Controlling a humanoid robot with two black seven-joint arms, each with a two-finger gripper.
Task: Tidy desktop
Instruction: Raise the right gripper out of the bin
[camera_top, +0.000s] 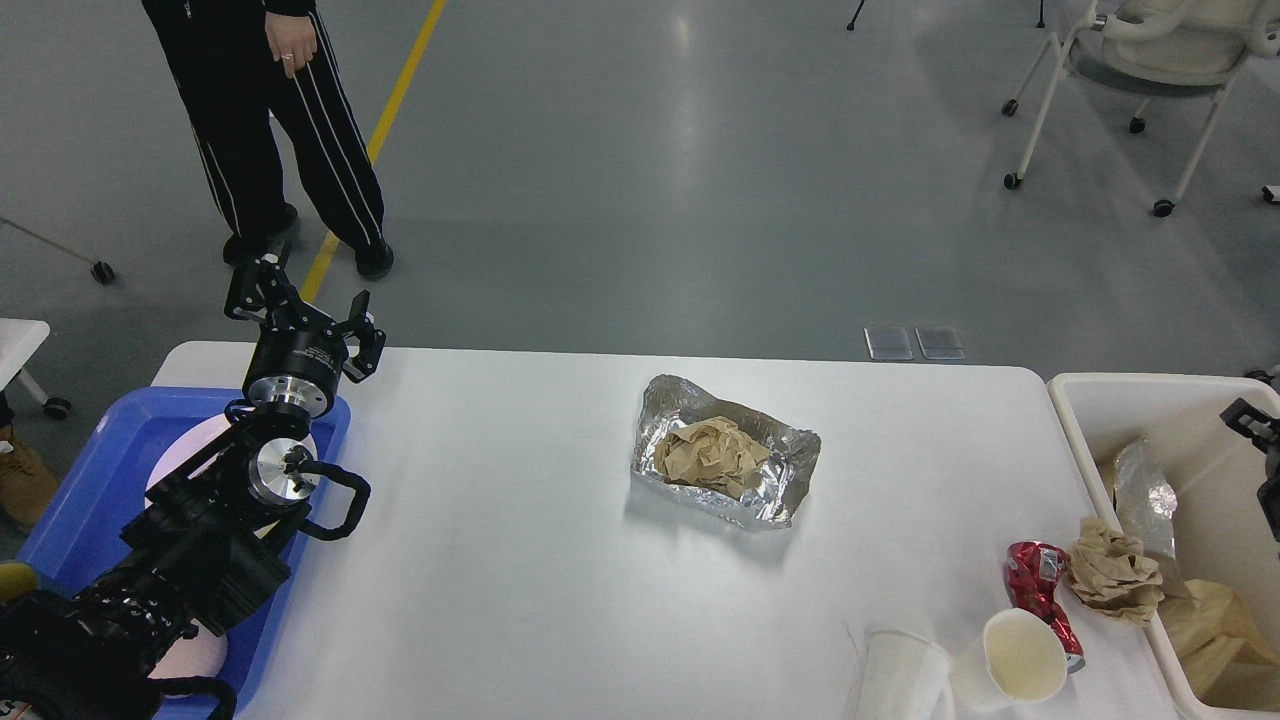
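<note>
Foil box with a brown paper ball inside sits on the white table, far to the right of the left pincer. That pincer hangs over the table's back left corner with its fingers spread, holding nothing. Just below it lies a blue tray. The right pincer shows only a little at the right edge (I cannot tell if it is spread), above a white bin. Near that bin lie a red can, a paper cup and crumpled paper.
</note>
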